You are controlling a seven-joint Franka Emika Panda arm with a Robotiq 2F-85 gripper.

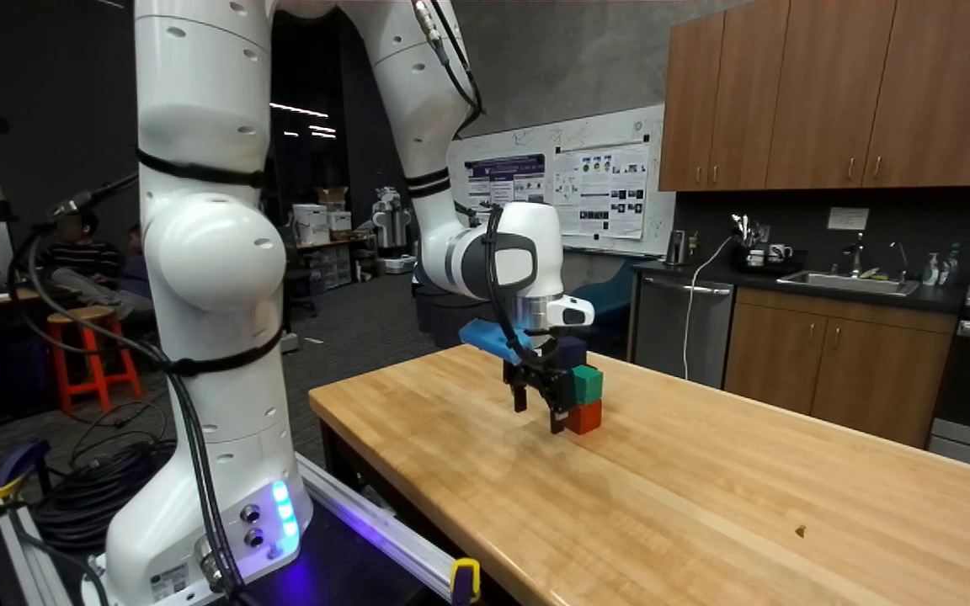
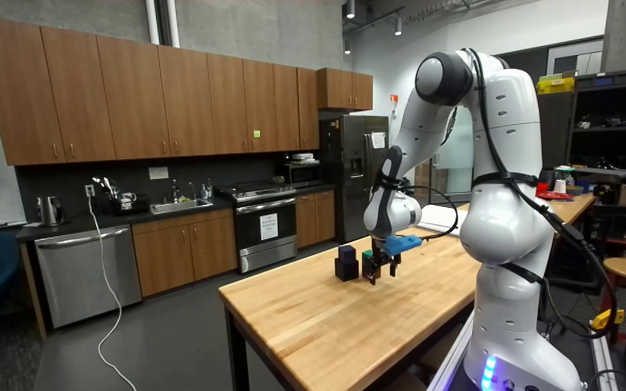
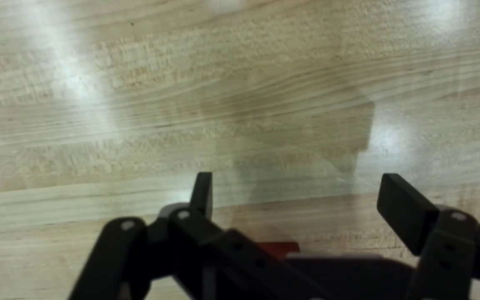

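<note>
My gripper is open and empty, pointing down just above the wooden table. In the wrist view its fingers stand wide apart with only bare wood between them. A green block sits on a red block, right beside the gripper; I cannot tell whether they touch. In the wrist view a piece of the red block shows behind the gripper's body. A dark blue block sits on a black block, close to the green and red stack. The gripper partly covers the green block.
A small brown bit lies on the table. A white object like an open book or paper lies on the table beyond the arm. A blue part is mounted at the wrist. A kitchen counter with a sink stands behind.
</note>
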